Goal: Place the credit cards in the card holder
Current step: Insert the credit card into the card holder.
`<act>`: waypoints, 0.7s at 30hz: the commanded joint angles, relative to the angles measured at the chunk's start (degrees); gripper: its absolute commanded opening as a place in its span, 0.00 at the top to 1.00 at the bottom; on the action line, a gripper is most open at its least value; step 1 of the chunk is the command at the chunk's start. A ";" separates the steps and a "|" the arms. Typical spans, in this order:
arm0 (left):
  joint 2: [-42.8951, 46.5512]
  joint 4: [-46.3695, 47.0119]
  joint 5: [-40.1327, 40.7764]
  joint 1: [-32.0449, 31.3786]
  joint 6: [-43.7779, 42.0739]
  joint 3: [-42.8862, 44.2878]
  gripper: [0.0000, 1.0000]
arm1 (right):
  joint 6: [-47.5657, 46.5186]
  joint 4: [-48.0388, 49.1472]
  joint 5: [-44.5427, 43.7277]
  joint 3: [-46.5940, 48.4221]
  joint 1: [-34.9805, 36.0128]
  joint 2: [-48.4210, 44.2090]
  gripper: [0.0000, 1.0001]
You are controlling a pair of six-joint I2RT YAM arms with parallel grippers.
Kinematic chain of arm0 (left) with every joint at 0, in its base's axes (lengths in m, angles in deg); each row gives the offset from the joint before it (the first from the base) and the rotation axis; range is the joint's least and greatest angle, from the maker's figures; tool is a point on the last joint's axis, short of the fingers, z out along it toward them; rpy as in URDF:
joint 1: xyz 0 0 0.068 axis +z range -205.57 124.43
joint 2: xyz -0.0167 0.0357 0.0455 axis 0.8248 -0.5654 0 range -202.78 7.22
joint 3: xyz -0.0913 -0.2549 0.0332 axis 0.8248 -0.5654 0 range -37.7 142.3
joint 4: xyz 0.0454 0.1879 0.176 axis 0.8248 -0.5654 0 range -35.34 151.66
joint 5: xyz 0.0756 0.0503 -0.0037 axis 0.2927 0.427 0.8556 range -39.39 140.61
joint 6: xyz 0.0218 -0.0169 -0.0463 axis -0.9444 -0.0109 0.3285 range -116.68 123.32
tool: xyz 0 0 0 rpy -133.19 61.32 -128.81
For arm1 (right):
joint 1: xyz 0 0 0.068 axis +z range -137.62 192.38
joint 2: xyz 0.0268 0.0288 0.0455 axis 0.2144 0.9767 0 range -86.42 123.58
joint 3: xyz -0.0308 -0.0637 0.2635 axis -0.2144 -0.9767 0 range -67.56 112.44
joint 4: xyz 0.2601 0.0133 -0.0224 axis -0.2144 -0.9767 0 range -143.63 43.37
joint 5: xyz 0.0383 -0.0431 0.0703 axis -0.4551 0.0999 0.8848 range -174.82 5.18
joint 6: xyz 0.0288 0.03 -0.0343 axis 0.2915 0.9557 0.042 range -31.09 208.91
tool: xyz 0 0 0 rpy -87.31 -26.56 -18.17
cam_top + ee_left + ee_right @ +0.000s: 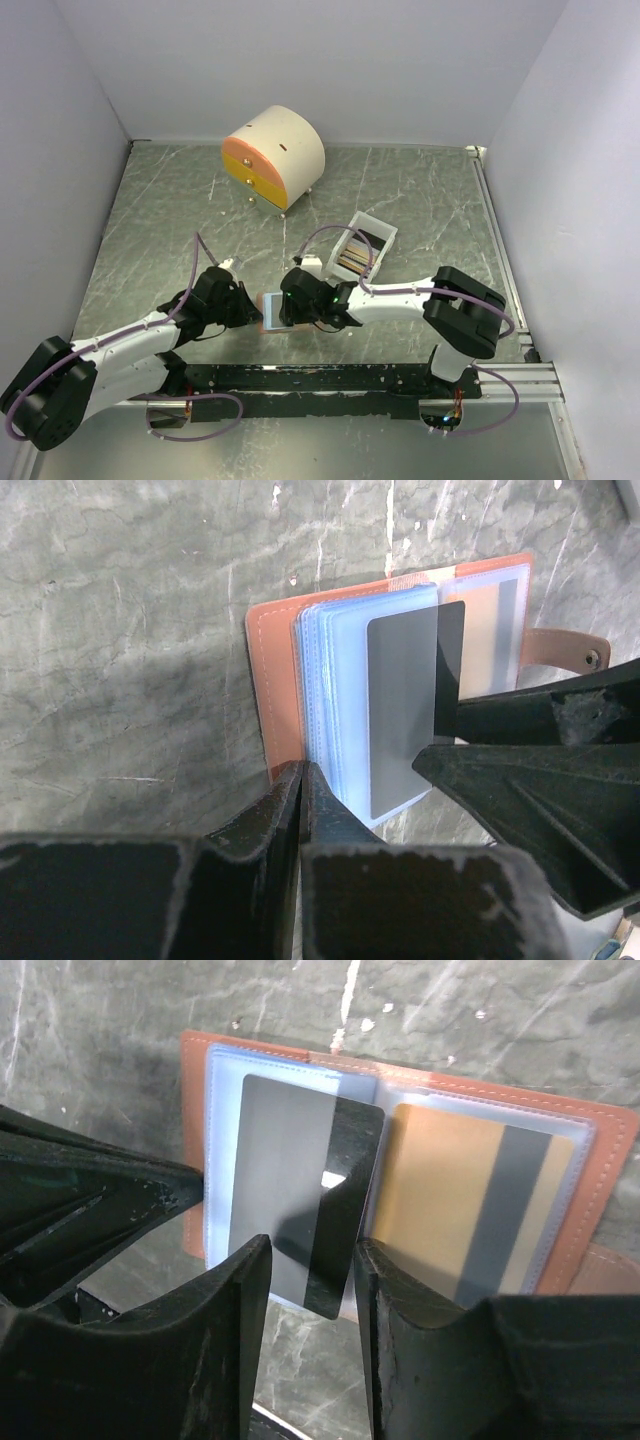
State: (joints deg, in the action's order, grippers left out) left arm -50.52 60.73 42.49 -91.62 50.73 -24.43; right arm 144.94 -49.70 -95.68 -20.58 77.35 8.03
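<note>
The salmon-tan card holder (267, 312) lies open on the table between both grippers, and shows in the left wrist view (275, 680) and the right wrist view (605, 1160). A black card (290, 1170) sits partly inside its left clear sleeve, its right end sticking out. A gold card with a dark stripe (440, 1200) fills the right sleeve. My left gripper (301, 770) is shut on the holder's near edge by the sleeves. My right gripper (312, 1260) is open, its fingers either side of the black card's (400, 710) protruding end.
A small white tray (373, 225) with several more cards (352, 260) stands just behind the right gripper. A round cream cabinet with orange-yellow drawers (275, 158) stands at the back. White walls enclose the marbled table.
</note>
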 commanded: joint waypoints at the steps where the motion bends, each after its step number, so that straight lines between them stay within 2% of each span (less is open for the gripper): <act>1: -1.80 -2.59 0.26 -0.58 -0.83 -0.42 0.88 | -1.12 -1.75 0.32 2.40 0.97 1.74 0.62; 9: -3.13 -1.79 0.26 -0.71 -1.10 0.21 0.88 | -3.16 -0.36 0.71 2.42 0.97 1.85 0.64; 21: -4.70 -1.59 0.76 -1.03 -1.61 0.99 0.89 | -13.79 0.95 4.23 3.82 1.54 4.28 0.55</act>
State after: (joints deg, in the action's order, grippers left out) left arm -53.25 61.65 42.40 -91.84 50.69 -23.36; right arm 135.15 -50.62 -92.51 -17.65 78.14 10.48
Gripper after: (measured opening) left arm 0.119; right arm 0.438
